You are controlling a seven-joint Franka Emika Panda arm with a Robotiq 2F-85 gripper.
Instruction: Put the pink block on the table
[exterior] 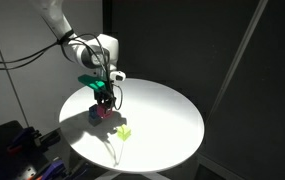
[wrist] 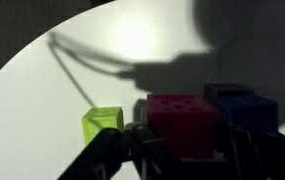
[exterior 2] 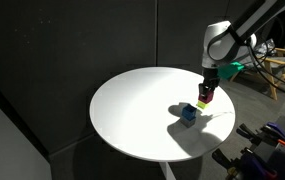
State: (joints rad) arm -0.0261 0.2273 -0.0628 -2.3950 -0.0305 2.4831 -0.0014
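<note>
Four small cubes are in play, and the small magenta-pink block (wrist: pixel 182 120) is the one that matters; in the wrist view it sits squarely between the dark fingers of the grey two-fingered gripper (exterior: pixel 103 98), whose jaws are drawn in against its sides and holding it. The large round white tabletop (exterior 2: pixel 132 110) lies straight beneath it; the block's underside is well clear of that surface. Being a cube, it has no long axis to mind; only one arm is at work. The dark blue cube (wrist: pixel 244 105) stands just beside the held block on one side, and the translucent yellow-green cube (wrist: pixel 104 124) lies near on the other. I judge the release calls for a straight descent that stays clear of both neighbours.
</note>
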